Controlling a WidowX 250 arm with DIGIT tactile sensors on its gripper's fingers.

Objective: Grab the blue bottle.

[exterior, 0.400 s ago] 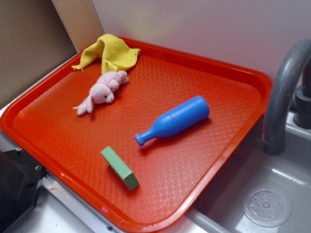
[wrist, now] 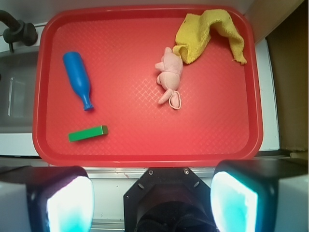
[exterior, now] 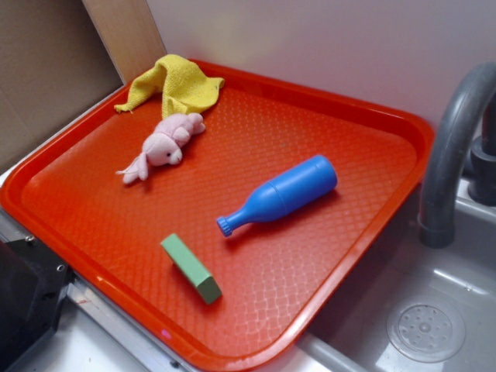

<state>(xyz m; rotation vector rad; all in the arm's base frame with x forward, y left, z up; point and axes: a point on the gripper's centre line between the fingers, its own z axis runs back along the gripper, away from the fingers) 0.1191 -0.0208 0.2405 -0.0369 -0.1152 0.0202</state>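
The blue bottle [exterior: 280, 194] lies on its side on the red tray [exterior: 403, 128], its ribbed cap pointing toward the tray's near edge in the exterior view and its broad base toward the edge beside the sink. In the wrist view the blue bottle [wrist: 77, 79] sits close to the tray's left edge, cap toward the camera, nothing touching it.

Just beyond the cap — near but apart — lies a green block [exterior: 191, 268], flat on the tray and shorter than the bottle; in the wrist view the green block [wrist: 88, 134] is near the tray's near-left corner. A pink plush toy [exterior: 162, 146] lies toward the middle of the tray's far half, and a crumpled yellow cloth [exterior: 172, 85] fills the far corner, one fold draped over the rim. The plush toy lies just beside the cloth; contact cannot be told.

The gripper [wrist: 152, 200] hangs high above the tray's near edge — its jaws stand wide apart and empty, the two pads at the bottom corners of the wrist view. A grey faucet [exterior: 453, 147] rises beside the tray, with a sink [exterior: 364, 314] below it.
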